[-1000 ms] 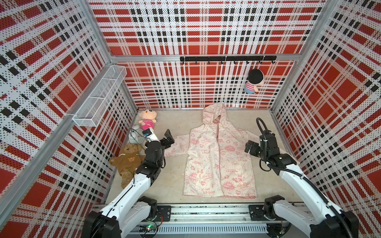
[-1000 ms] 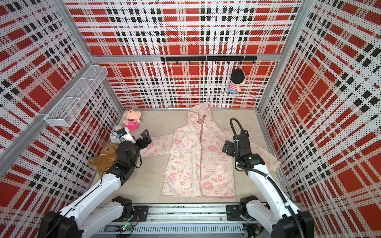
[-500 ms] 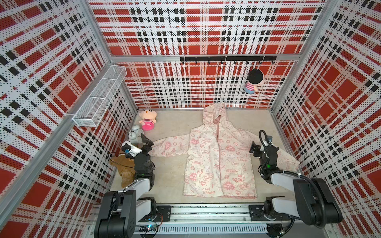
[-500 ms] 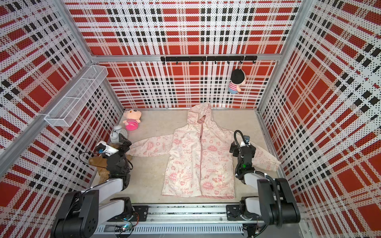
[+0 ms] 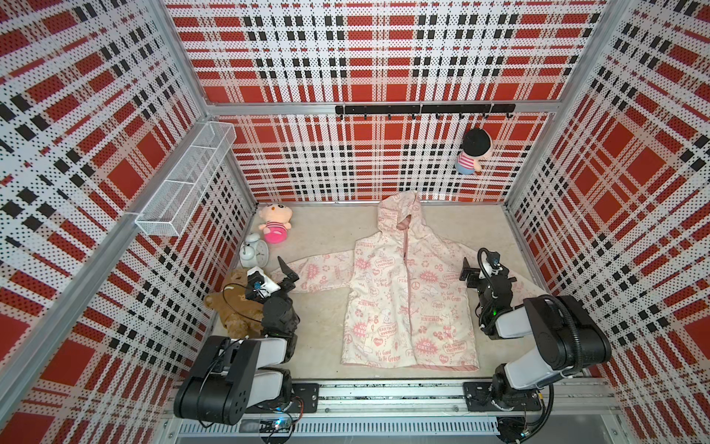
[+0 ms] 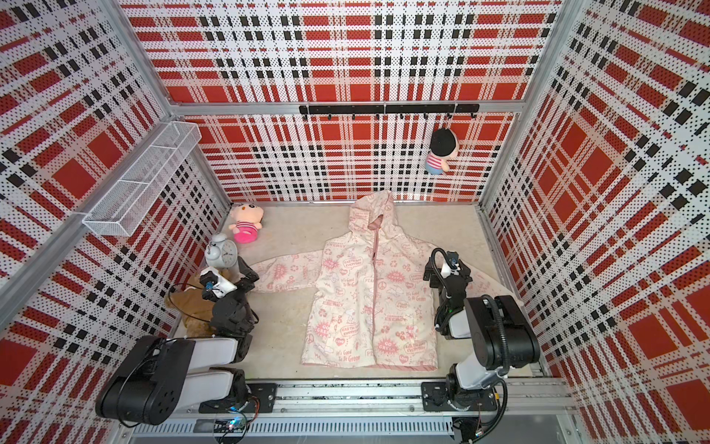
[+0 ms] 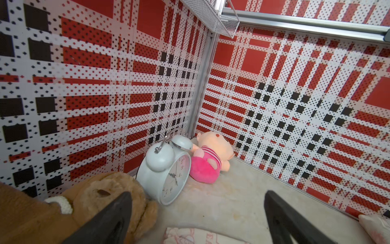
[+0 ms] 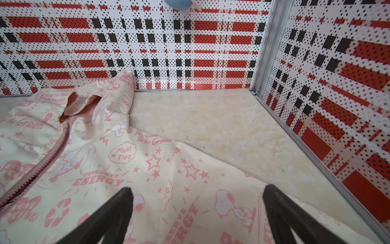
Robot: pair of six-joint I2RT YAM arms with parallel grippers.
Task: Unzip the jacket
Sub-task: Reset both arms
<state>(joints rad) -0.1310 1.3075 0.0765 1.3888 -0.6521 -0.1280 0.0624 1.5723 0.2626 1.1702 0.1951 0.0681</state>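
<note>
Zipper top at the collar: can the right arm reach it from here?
Probably yes: the right tool hangs open over the jacket, and only flat fabric lies between it and the zipper top.

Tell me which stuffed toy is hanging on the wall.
The black-haired doll in a striped top, under the hook rail; the pink plush and brown teddy bear lie on the floor.

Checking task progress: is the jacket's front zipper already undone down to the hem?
No, in a top view the jacket lies flat with its two front panels joined along the pink zipper, open only at the neck.
</note>
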